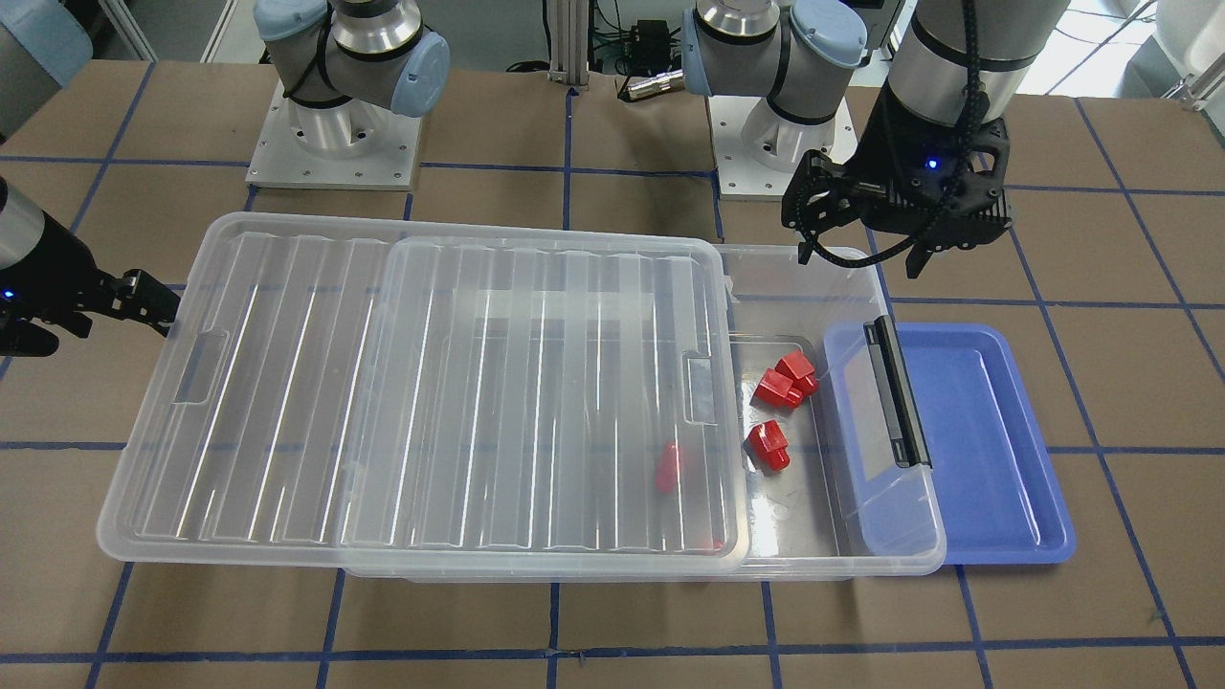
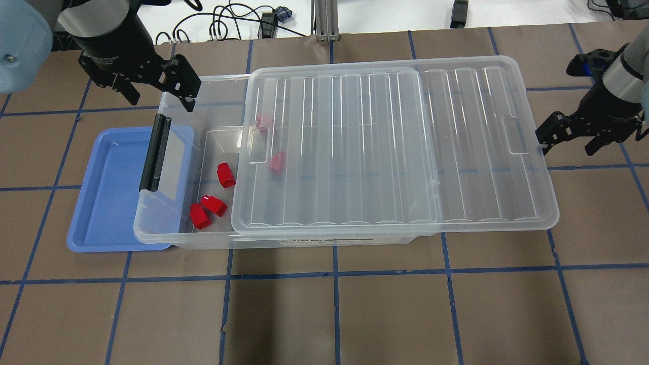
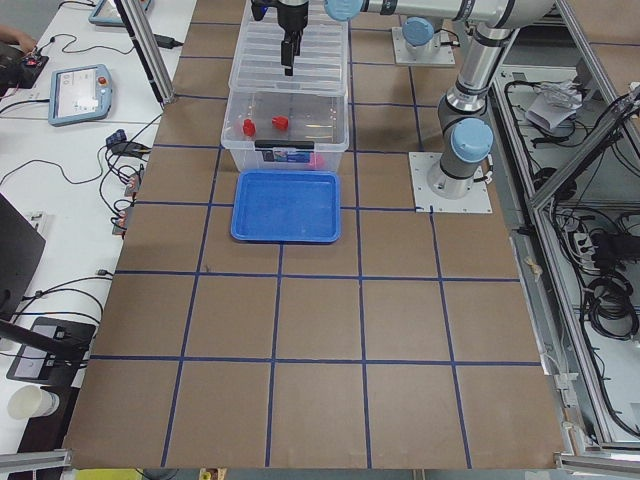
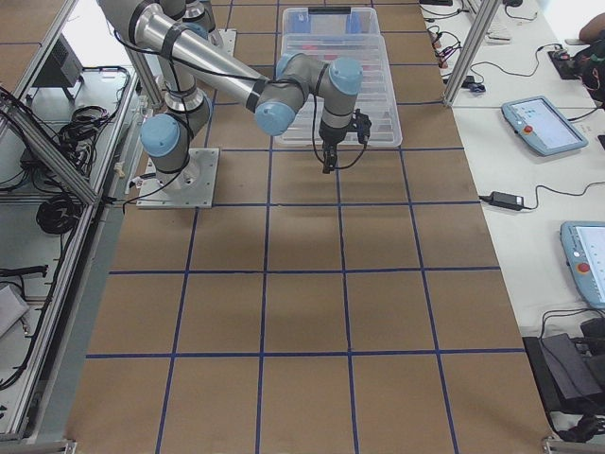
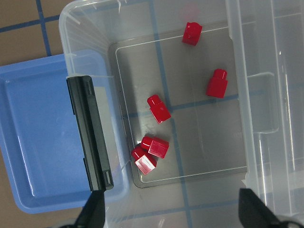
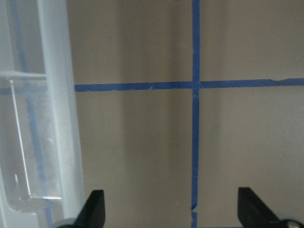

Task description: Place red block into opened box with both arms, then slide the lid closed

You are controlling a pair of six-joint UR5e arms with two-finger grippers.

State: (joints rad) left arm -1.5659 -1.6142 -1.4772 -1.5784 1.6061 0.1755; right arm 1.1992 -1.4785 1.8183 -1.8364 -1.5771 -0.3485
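The clear box [image 2: 163,234] lies across the table with its lid [image 2: 380,147] slid partway, leaving the end by the black latch bar [image 2: 154,152] uncovered. Several red blocks lie inside. Three of them [image 2: 225,175] [image 2: 213,204] [image 2: 197,215] are in the uncovered part and others [image 2: 277,161] show through the lid. My left gripper [image 2: 159,96] hangs open and empty above the uncovered end's far corner; its wrist view looks down on the red blocks [image 5: 158,108]. My right gripper [image 2: 569,143] stands open at the lid's other short end, with the lid's rim [image 6: 59,118] beside one finger.
A blue tray [image 2: 106,203] lies partly under the box's latch end, with nothing in it. Brown table with blue tape grid lines all around. The arm bases [image 1: 335,144] [image 1: 780,144] stand behind the box.
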